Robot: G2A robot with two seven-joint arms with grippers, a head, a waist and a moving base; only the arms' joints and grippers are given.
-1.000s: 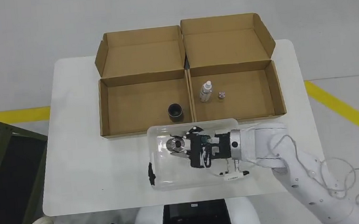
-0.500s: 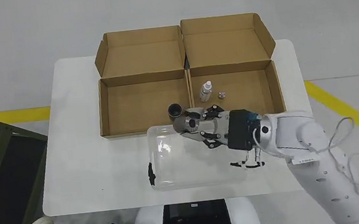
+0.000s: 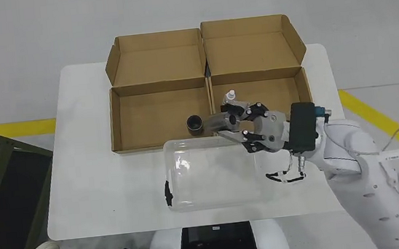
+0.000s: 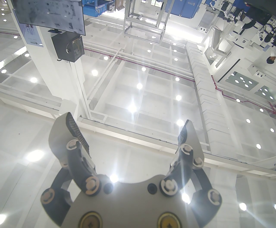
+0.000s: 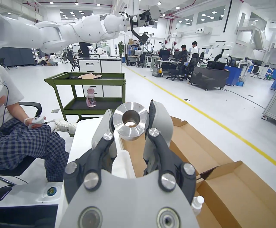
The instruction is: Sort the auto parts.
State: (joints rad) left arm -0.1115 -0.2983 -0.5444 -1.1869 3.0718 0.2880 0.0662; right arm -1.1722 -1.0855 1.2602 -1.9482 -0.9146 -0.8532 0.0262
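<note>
Firmly, right jaws clamp a smooth metal ring [image 5: 130,132]; left jaws gape empty.

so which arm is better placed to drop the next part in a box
right: its end effector is shut on a metal ring above the cardboard boxes; the left end effector is open, empty, facing the ceiling

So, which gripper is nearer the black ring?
Right. The right gripper, holding a metal ring, is held well above the boxes; the left gripper is raised high, pointing at the ceiling.
</note>
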